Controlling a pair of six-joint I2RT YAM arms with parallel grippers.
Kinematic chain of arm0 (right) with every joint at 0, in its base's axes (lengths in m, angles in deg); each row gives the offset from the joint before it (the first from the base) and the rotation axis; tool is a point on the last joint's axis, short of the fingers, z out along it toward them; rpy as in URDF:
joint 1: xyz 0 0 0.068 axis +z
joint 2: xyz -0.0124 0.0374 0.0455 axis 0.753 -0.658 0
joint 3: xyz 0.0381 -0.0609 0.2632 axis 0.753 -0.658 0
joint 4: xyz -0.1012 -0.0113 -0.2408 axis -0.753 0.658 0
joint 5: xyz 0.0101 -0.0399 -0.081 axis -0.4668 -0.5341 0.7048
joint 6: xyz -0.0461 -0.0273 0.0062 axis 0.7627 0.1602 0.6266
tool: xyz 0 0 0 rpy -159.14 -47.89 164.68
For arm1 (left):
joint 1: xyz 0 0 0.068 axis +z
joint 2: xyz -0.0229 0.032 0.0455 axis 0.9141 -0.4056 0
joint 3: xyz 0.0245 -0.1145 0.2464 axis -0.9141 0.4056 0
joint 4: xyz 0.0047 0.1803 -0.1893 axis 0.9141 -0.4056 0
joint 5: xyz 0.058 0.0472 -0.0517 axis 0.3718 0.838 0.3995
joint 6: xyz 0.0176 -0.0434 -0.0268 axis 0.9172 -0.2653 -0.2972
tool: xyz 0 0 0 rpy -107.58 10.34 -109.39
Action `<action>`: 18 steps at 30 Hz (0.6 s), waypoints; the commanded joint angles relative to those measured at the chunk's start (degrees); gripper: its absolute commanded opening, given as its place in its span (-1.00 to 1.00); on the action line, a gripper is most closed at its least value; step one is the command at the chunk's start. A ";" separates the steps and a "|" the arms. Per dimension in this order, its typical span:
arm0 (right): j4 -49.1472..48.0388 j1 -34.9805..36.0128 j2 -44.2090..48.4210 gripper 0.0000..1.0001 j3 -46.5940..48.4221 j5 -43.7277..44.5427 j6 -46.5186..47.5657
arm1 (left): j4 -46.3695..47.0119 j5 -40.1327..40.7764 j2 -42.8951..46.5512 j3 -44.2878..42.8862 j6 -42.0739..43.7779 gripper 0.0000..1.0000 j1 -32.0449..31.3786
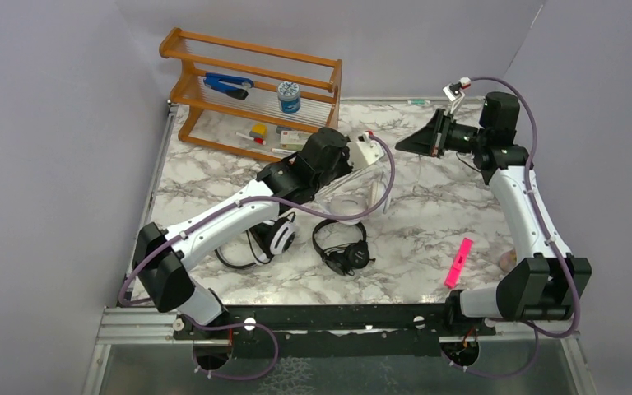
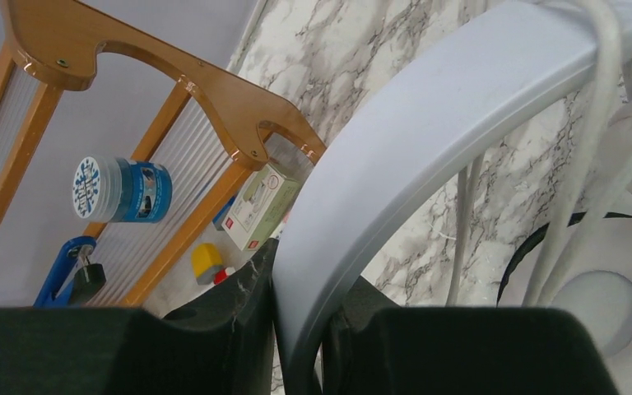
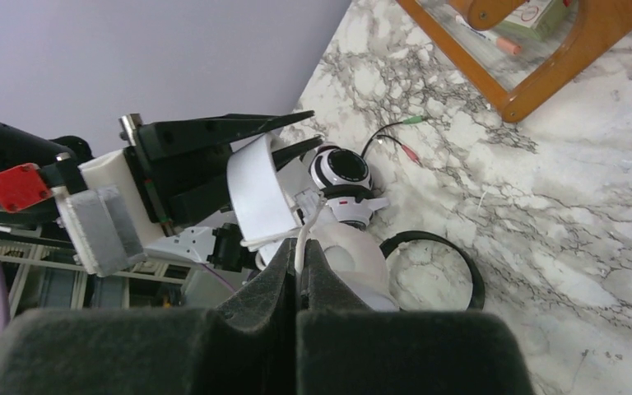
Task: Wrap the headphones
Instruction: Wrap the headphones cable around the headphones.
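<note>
From above, the left arm (image 1: pixel 230 212) hides part of the white headphones (image 2: pixel 395 164).

white headphones (image 2: pixel 428 148) aloft; black headphones (image 1: pixel 342 247), black-padded headphones (image 1: pixel 281 236) lying flat

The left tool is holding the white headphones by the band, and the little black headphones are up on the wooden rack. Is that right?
Not quite. The left tool does hold the white headphones by the band, but the little black headphones lie on the marble table, in front of the wooden rack, not on it. The top view shows it.
</note>
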 commanded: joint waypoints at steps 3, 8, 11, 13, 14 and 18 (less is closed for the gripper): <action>1.35 0.38 2.56 -0.99 2.87 -2.02 -0.76 | 2.40 6.44 -3.33 -2.52 -5.53 -1.00 0.10; -0.18 1.12 4.88 -0.99 1.20 -1.99 -3.55 | -1.79 7.71 -8.22 -9.23 -15.33 -1.00 0.08; -2.26 2.22 5.34 -0.93 -0.66 0.11 -5.41 | -5.15 7.46 -12.44 -15.29 -23.13 -1.00 0.07; -2.84 3.23 4.88 -0.92 -1.74 1.43 -5.69 | -7.16 6.32 -15.56 -19.05 -29.88 -1.00 0.13; -3.08 3.54 4.44 -0.92 -2.17 2.15 -5.67 | -8.46 5.31 -17.11 -21.56 -32.74 -1.00 0.13; -2.64 4.97 2.55 -0.92 -3.64 5.59 -4.05 | -11.32 1.47 -23.43 -27.36 -42.91 -1.00 0.16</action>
